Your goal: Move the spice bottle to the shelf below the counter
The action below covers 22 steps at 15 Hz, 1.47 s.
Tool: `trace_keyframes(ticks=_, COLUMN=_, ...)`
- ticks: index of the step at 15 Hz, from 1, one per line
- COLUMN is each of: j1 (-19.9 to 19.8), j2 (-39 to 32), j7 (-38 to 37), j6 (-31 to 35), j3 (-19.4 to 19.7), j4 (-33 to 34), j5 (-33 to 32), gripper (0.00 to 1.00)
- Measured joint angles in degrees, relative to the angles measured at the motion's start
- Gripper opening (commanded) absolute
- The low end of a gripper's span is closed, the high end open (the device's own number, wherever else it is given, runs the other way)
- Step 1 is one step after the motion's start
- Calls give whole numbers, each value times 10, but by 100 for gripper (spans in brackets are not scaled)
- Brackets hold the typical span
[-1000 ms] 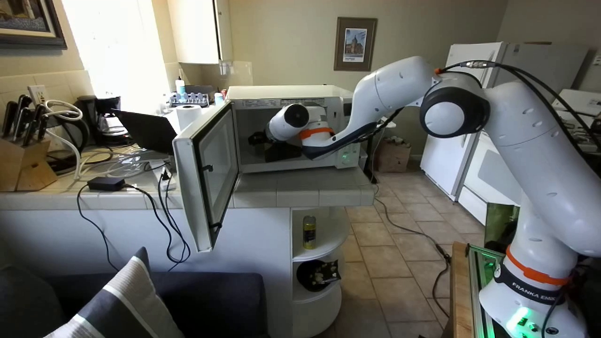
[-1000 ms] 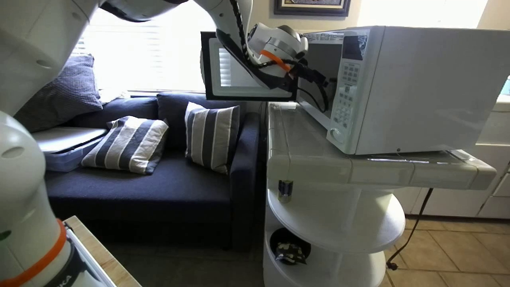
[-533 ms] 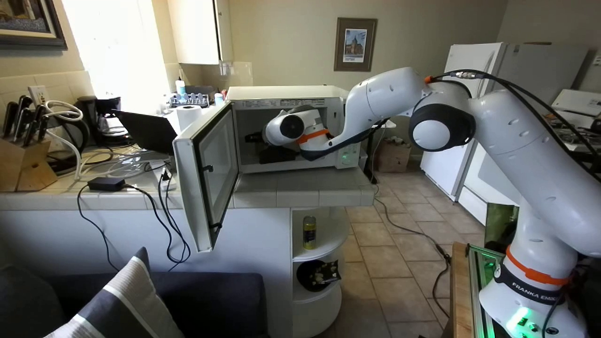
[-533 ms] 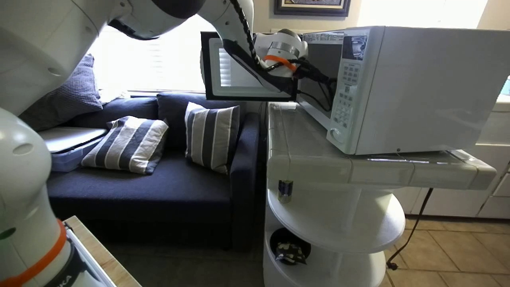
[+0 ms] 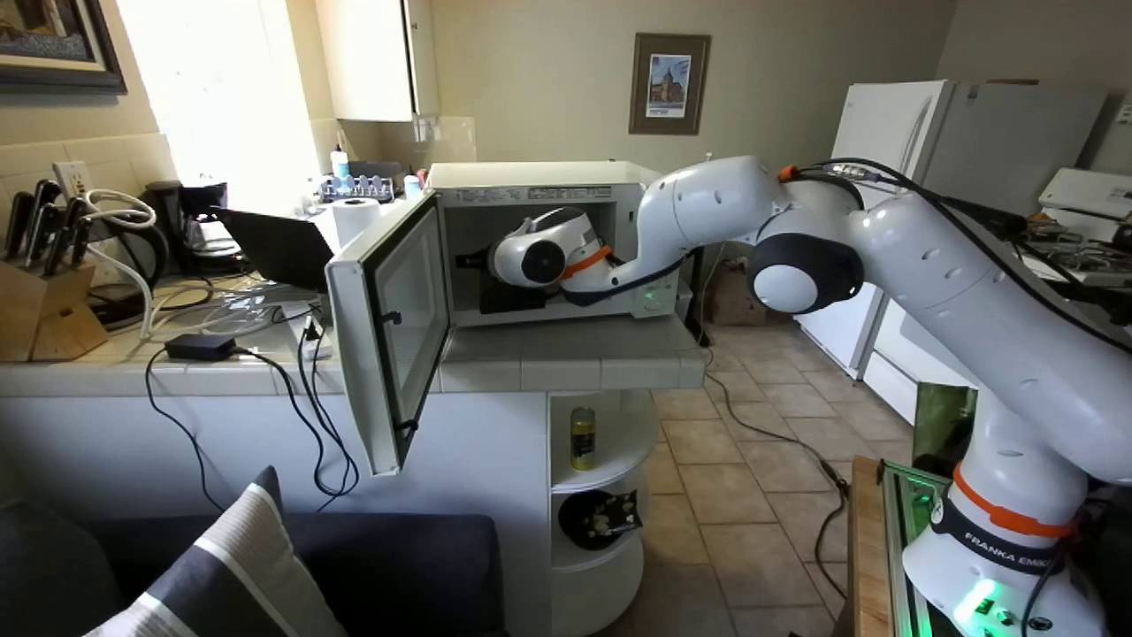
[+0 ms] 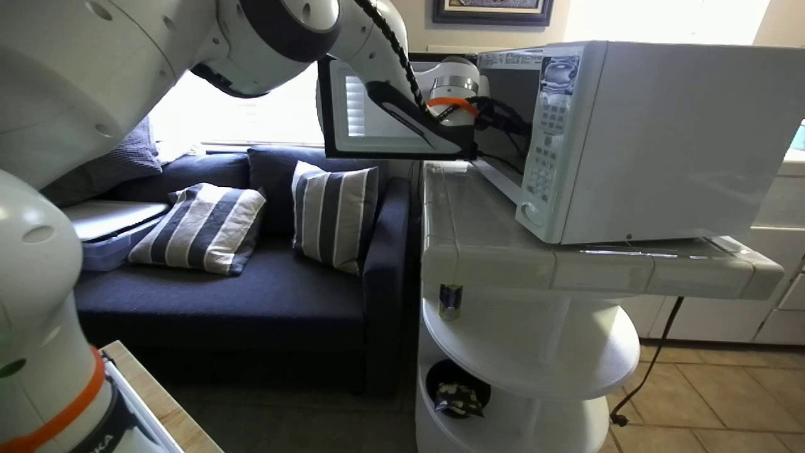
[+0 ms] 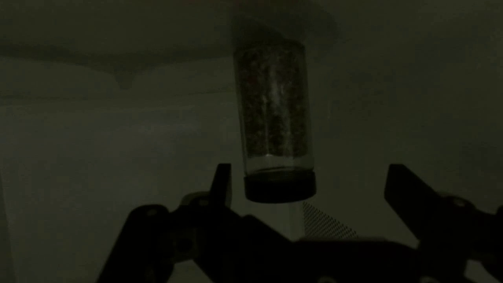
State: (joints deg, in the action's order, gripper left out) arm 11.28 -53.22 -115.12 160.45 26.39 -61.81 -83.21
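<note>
The present step seems to be reaching for the spice bottle [image 7: 275,102], which is inside the microwave [image 6: 679,145], ungripped and appearing nearer to one of the spread jaws, so the next move should centre them, advance and close, before carrying to the shelf [image 6: 534,358].

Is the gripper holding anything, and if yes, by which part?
Nothing is held: the gripper is open, and gaps show on both sides of the spice bottle.

My base [image 5: 1004,575] reads "FRANKA EMI", last letters unclear; print on microwave [image 6: 654,145] too small for me.
</note>
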Motion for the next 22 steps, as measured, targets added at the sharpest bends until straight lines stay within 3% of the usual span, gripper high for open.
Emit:
trace_keyframes(ticks=8, j1=0, j2=-50, j7=-42, j6=-22, j3=28, j4=58, j5=-25, gripper=98)
trace_keyframes(ticks=13, j1=0, j2=-66, j7=-42, j6=-58, j3=32, j4=69, j5=-25, gripper=52)
trace_keyframes(ticks=17, j1=-2, j2=-72, j7=-36, j6=-84, j3=25, j4=74, j5=-35, gripper=23)
trace_keyframes(ticks=22, j1=-12, j2=-68, j7=-22, j6=-149, j3=-31, j4=77, j5=-88, gripper=23)
